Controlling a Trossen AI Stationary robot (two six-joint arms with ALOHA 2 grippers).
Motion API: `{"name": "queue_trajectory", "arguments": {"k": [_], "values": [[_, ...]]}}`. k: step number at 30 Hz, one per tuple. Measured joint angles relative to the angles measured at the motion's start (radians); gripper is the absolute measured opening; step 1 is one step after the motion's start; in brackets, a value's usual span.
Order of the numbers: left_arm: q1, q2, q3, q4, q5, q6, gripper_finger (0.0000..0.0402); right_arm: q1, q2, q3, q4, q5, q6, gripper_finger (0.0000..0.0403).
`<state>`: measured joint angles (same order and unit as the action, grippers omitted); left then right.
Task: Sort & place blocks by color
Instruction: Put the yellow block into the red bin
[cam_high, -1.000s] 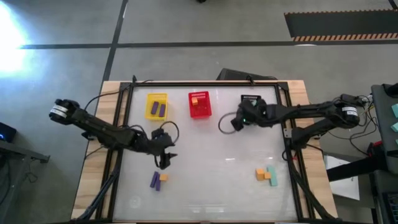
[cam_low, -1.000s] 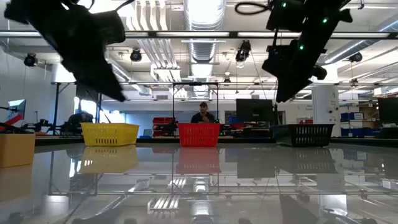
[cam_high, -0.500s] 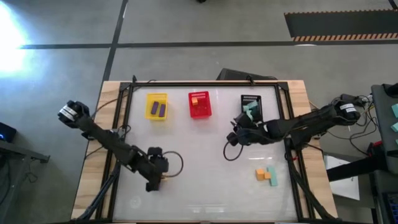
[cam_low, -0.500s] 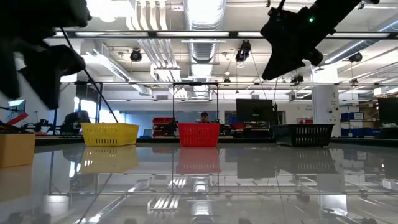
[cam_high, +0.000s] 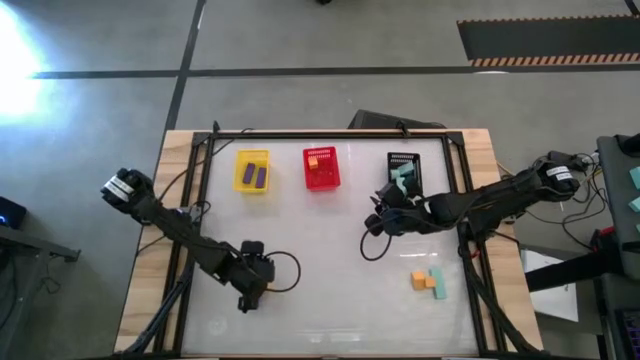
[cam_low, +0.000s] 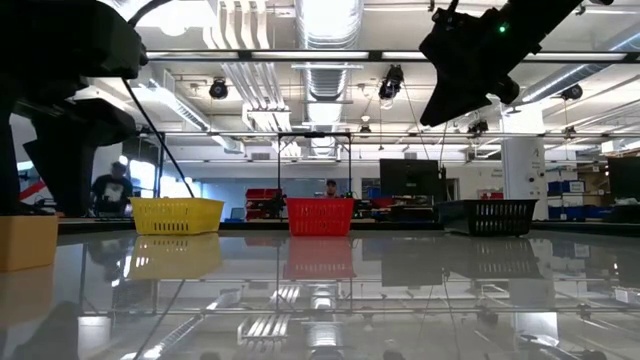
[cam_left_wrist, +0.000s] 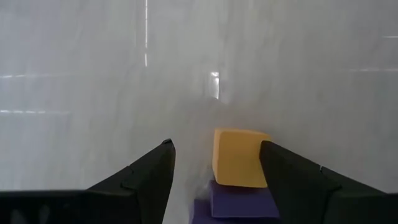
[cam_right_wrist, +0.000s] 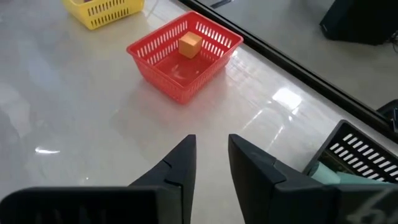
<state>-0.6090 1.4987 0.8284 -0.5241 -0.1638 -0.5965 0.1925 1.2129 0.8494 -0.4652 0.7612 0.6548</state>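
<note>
Where an orange block (cam_left_wrist: 239, 157) rests against a purple block (cam_left_wrist: 244, 200) on the white table (cam_high: 330, 250), the left gripper (cam_left_wrist: 216, 163) straddles both, fingers apart and gripping nothing. Right gripper (cam_right_wrist: 211, 152), nearly closed and empty, hovers beside the black basket (cam_high: 402, 166).

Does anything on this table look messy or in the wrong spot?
Nothing looks spilled or broken. The baskets sit in a straight row, each holding one color: purple blocks in yellow, an orange block in red, teal blocks in black. Loose blocks simply await sorting.
</note>
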Motion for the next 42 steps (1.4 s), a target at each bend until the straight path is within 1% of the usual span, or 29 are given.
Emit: {"name": "queue_trajectory", "arguments": {"k": [7, 13, 23, 31, 34, 41, 42], "values": [[-0.001, -0.044, 0.011, -0.007, 0.017, 0.0, 0.0221, 0.0, 0.0, 0.0, 0.0, 0.0, 0.0, 0.0081], [-0.004, -0.052, 0.011, -0.007, 0.077, -0.036, 0.0221, 0.0, 0.0, 0.0, 0.001, 0.0, 0.0, 0.0088], [-0.007, -0.008, 0.003, 0.049, 0.083, -0.046, 0.0221, 0.0, 0.001, -0.002, 0.002, 0.0, -0.004, 0.0082], [-0.006, 0.063, -0.001, 0.045, 0.083, -0.044, 0.022, 0.0, 0.001, -0.01, 0.005, 0.0, -0.009, 0.0091], [-0.006, 0.076, -0.001, 0.045, 0.083, -0.028, 0.0203, 0.0, 0.001, -0.016, 0.008, 0.0, -0.008, 0.009], [0.003, 0.075, -0.001, 0.045, 0.076, 0.013, 0.0119, 0.0, 0.001, -0.039, 0.042, 0.0, -0.013, 0.0081], [0.007, 0.075, -0.001, 0.046, 0.077, 0.026, 0.0117, 0.0, 0.001, -0.046, 0.052, 0.0, -0.018, 0.008]]}}
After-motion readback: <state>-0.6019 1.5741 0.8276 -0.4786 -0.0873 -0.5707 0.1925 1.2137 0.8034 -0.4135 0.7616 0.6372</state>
